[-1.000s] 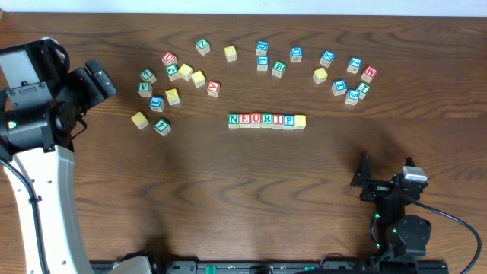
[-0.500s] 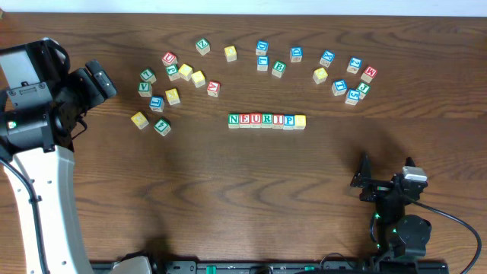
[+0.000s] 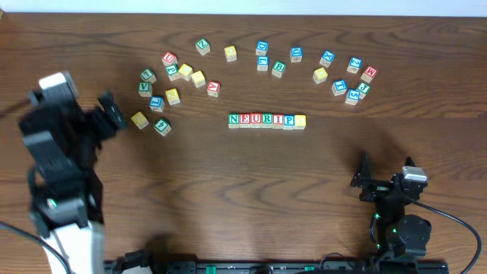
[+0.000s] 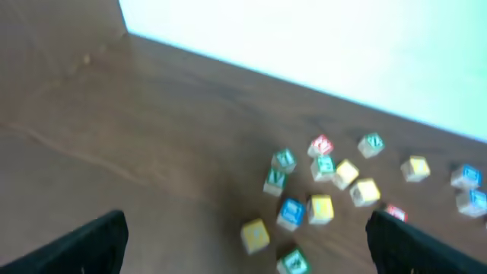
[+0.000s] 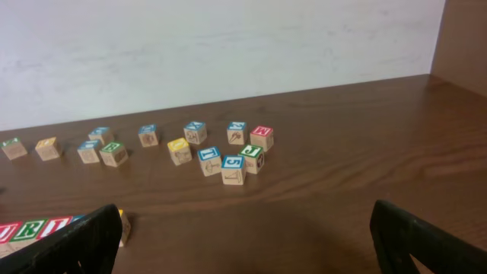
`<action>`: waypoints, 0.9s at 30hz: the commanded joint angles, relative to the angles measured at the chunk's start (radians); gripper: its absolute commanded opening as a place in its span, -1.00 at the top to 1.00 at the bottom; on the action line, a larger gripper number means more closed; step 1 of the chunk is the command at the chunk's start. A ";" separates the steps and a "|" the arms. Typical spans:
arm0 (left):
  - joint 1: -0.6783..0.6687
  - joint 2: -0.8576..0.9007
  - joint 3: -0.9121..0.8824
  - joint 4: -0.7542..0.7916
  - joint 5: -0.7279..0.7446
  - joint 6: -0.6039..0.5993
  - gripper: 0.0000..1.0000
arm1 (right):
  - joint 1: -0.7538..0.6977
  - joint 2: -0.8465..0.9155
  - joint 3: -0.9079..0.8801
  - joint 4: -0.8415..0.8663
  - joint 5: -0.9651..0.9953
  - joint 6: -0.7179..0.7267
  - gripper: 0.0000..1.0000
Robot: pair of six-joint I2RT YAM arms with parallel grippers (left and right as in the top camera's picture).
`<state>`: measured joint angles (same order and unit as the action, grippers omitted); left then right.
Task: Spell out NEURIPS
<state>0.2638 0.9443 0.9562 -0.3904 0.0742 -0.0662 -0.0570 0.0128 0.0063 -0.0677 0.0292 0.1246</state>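
Note:
The NEURIPS row lies mid-table: cubes N, E, U, R, I, P, then a yellow-faced cube at its right end, all touching in a straight line. My left gripper hangs open and holds nothing, left of the row and beside the left group of loose cubes. In the blurred left wrist view the left gripper has only loose cubes ahead of it. My right gripper stands open and holds nothing at the front right. The right wrist view shows the right gripper above bare wood, with the row's right end at the lower left.
Loose letter cubes lie in two groups behind the row, one at the left and one at the right. The same groups appear in the left wrist view and the right wrist view. A white wall runs behind the table's far edge.
My left arm has swung toward the table's front, and its gripper now sits slightly nearer the front, near the left cubes. The right arm and the row have not moved.

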 commanded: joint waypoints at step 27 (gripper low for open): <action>-0.099 -0.943 -0.952 0.325 0.002 0.272 -0.97 | 0.005 -0.006 -0.001 -0.005 -0.006 0.001 -0.99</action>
<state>0.1680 0.0124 0.0345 -0.0540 0.0818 0.1787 -0.0570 0.0120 0.0063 -0.0689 0.0254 0.1246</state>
